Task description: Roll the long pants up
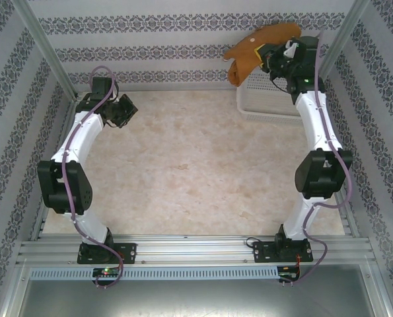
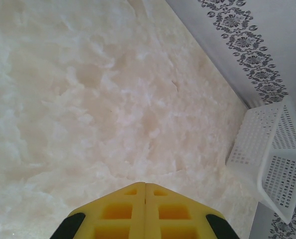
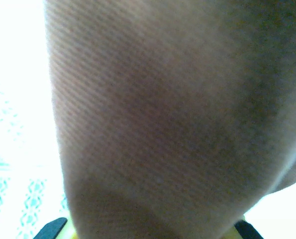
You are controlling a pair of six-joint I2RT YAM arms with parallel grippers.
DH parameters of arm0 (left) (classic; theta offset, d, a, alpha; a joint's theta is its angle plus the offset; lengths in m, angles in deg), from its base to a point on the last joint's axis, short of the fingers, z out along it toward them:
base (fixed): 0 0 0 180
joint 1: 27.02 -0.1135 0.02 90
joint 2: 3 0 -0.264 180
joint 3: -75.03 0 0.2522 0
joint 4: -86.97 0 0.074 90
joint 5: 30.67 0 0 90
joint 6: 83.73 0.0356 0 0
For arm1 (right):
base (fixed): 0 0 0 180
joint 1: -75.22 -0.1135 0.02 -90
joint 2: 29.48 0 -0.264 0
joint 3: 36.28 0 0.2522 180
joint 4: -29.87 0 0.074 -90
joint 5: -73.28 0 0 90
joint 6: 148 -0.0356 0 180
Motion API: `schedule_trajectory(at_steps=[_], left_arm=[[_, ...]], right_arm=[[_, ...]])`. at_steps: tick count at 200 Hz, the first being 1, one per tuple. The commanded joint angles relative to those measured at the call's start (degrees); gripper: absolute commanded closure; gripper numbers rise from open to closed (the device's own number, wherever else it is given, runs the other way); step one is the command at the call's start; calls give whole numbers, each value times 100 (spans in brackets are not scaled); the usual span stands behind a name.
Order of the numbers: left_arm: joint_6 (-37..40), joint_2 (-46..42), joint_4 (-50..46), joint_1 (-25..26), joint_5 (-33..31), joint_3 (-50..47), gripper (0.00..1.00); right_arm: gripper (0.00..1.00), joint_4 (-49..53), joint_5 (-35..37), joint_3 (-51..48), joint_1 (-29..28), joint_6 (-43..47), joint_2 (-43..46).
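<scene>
Top view: right end effector raised at the far right corner of the bench, clamped narrow on the long pants. Rust-brown fabric bunched into a crumpled lump, held well clear of the bench surface, against the patterned back wall. Lower fold hanging just above the far left rim of the white mesh basket; contact between fabric and rim: cannot tell. Basket resting on the bench in the far right corner, directly under the right wrist.

Right wrist view: finely ribbed brown cloth pressed close to the lens, blurred. Dark finger bases barely visible at the bottom corners, fabric between them.

Left end effector at far left, above bare bench, well apart from pants and basket. Left wrist view: yellow fingers closed flat against each other, tips touching. Pale marbled bench surface below; basket at the right edge, close beside the wall.
</scene>
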Motion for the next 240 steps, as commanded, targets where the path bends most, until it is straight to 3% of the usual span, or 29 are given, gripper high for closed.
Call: schedule_trajectory(at_steps=[1, 36, 91, 149, 240], left_arm=[[125, 97, -134, -96, 215, 251, 100], [121, 253, -131, -130, 342, 256, 100], [208, 463, -179, -216, 400, 358, 100], [250, 837, -288, -299, 430, 702, 100], [136, 1964, -403, -307, 439, 1590, 100]], right_arm=[[100, -324, 585, -249, -107, -24, 528], [100, -772, 1305, -1107, -108, -563, 747], [100, -738, 2208, -1633, -90, -639, 737], [100, -658, 2509, -1291, 106, -611, 58], [100, -412, 2528, 284, 516, -1015, -1970]])
